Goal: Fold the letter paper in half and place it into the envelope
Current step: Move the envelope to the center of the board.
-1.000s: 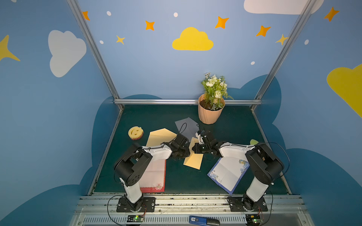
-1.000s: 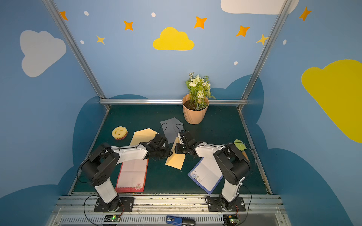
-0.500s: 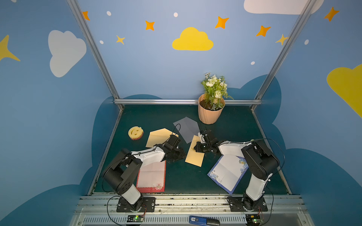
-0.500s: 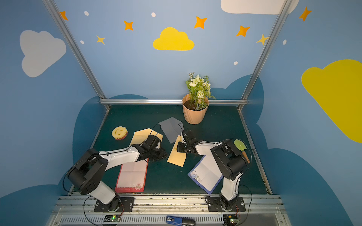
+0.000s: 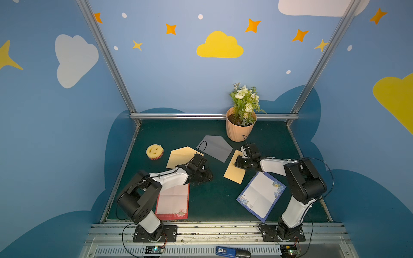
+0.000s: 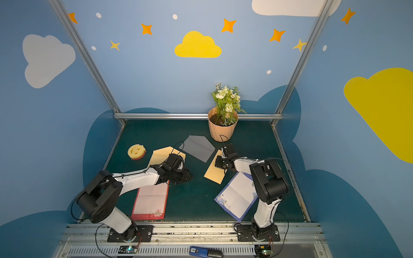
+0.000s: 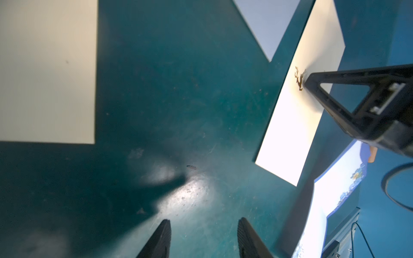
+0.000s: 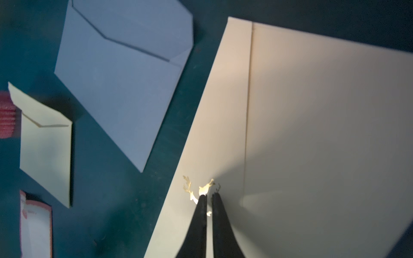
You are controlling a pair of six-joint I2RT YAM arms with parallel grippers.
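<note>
Now right gripper [image 8: 209,196] (pinched) presses yellow paper [image 8: 312,134]; left gripper [image 7: 204,220] spread.

I'm in a robot lab test cell: my arms' base plates [image 5: 154,233] are bolted to a metal rail [image 5: 212,230] at the front of a dark green mat [image 5: 212,201], boxed in w/ aluminium frame posts [image 5: 108,58]. Blue walls [image 5: 178,78] w/ a painted yellow cloud [image 5: 219,45] & orange stars [image 5: 171,29], plus a flower pot [image 5: 240,128], look like a demo booth.

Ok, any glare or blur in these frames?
Left wrist view: the tan sheet is blown out white, and glare sits on the mat. Right wrist view: soft focus, gold print glinting. Both top views: sharp, evenly lit.
</note>
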